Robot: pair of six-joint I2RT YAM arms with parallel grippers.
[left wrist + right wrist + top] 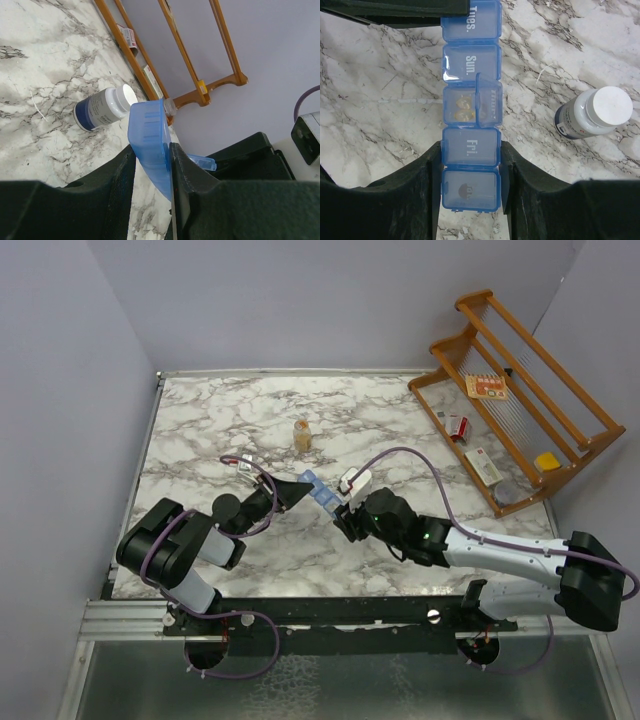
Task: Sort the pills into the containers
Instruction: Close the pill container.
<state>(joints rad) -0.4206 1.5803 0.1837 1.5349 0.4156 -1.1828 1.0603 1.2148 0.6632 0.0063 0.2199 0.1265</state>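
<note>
Sorting was partly done: yellow pills [460,110] lay in one open compartment [446,107] of the containers [470,65], grasped by the left tool [152,165] and the right tool [470,167]; the other lids [470,147] were closed.

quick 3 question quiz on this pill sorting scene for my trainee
1. True or false: the white-capped bottle stands upright.
2. Which compartment of the pill organiser sits between the fingers of the right gripper? A Sun. B Fri. C Tues.
3. Fill in: the pills in the open compartment look ___.
Key: 1 true, it stands upright; 2 B; 3 yellowish.
</note>
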